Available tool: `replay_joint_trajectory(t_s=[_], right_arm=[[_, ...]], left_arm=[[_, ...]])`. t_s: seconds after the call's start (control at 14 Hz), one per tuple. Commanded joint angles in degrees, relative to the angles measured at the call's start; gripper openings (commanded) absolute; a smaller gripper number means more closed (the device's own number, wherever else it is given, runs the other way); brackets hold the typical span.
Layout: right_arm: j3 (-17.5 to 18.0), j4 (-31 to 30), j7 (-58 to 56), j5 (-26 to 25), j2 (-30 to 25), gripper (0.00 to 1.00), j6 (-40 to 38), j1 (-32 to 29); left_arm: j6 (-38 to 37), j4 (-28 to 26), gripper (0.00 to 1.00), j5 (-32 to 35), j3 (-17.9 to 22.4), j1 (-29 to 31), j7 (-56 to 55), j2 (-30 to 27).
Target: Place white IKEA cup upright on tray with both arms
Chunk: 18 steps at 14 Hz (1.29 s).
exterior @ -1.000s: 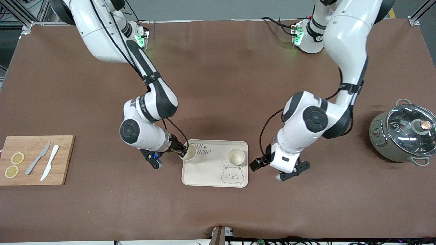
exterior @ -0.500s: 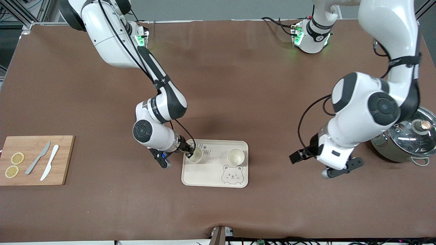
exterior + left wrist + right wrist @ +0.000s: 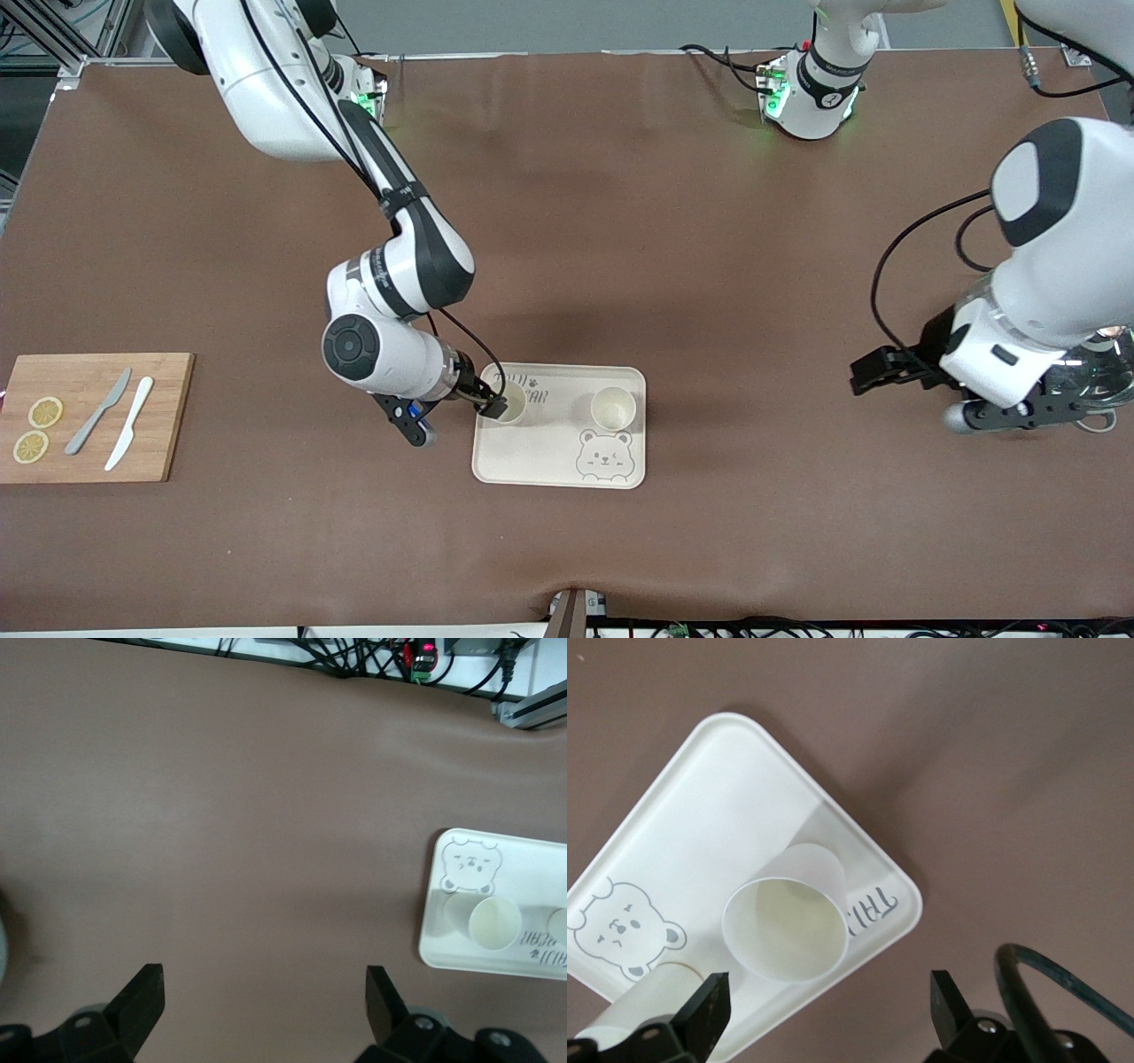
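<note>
Two white cups (image 3: 508,400) stand upright on the tray (image 3: 540,456). The right gripper (image 3: 824,1014) hovers above one, fingers spread and empty. The left gripper (image 3: 264,1005), wide open, hangs over bare desk (image 3: 620,221).

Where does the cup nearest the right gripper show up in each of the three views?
Front view: the cup stands on the tray, at its right-arm end, under the right gripper.
Left wrist view: only its rim peeks in at the picture's edge.
Right wrist view: it fills the middle.
Shared landmark: the tray's bear-face drawing.
</note>
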Motion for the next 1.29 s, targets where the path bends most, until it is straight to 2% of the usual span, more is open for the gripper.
replay_joint_trajectory(t_s=[0.0, 0.14, 0.36, 0.5, 0.71, 0.93, 1.21], right_arm=[[0.24, 5.16, 0.41, -1.43, -2.80, 1.00, -10.08, -4.24], [0.33, 4.04, -3.60, -1.61, -8.86, 1.00, -11.69, -6.96], [-0.55, -0.35, -13.20, -3.71, -16.16, 1.00, -19.41, -8.90], [-0.64, -7.18, -16.44, -6.34, -23.26, 1.00, -20.49, -10.40], [-0.64, -14.41, -25.31, -10.48, -31.01, 1.00, -20.75, -12.86], [-0.64, -17.94, -37.86, -10.83, -36.12, 1.00, -21.97, -17.60], [-0.64, -18.29, -52.65, -17.33, -40.96, 1.00, -26.19, -20.59]], left_arm=[[-2.81, -2.06, 1.00, 4.01, -0.02, 0.35, 1.35, -3.09], [-4.23, -2.32, 1.00, 6.48, -0.02, 0.61, 1.00, -3.97], [-4.84, -2.50, 1.00, 6.49, -0.11, 1.66, -1.64, -5.03], [-6.68, -2.50, 1.00, 6.49, -0.11, 2.20, -1.72, -5.64], [-9.40, -2.32, 1.00, 6.58, -0.02, 2.20, -1.72, -6.43], [-12.05, -2.41, 1.00, 6.49, -0.10, 2.55, -1.20, -8.10], [-15.74, -2.59, 1.00, 6.40, -0.11, 2.55, -1.46, -10.21]])
